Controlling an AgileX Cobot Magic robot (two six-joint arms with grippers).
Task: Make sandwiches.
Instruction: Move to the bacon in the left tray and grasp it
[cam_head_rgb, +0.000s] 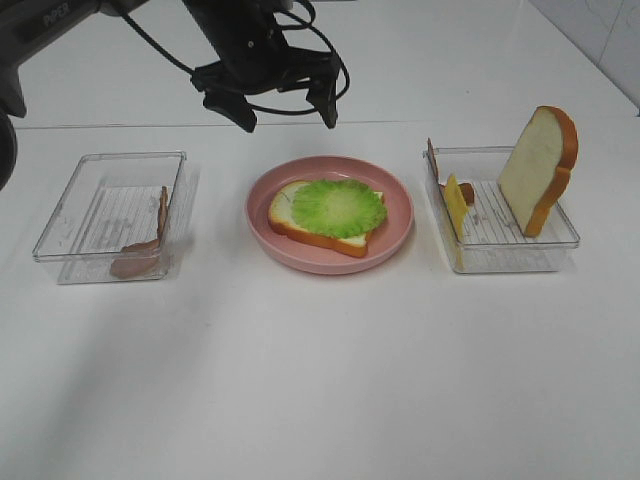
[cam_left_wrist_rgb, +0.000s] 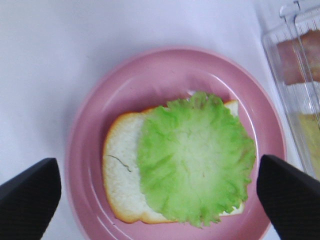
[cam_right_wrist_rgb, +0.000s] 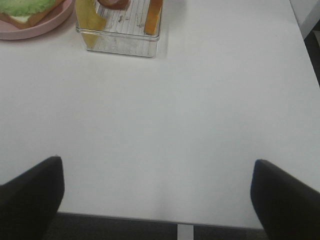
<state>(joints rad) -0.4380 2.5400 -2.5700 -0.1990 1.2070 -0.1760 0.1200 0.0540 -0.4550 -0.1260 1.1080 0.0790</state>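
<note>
Left tool (cam_head_rgb: 287, 114) hangs wide and empty over the pink plate (cam_head_rgb: 392, 236), where lettuce (cam_head_rgb: 338, 207) tops a bread slice (cam_head_rgb: 286, 214). Bacon (cam_head_rgb: 161, 215) waits in the tray (cam_head_rgb: 100, 215) on that arm's side of the plate; right tool (cam_right_wrist_rgb: 157, 195) gapes too, idle.

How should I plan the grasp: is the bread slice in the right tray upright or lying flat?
Upright. The bread slice stands on edge in the right tray, rising well above its rim.
</note>
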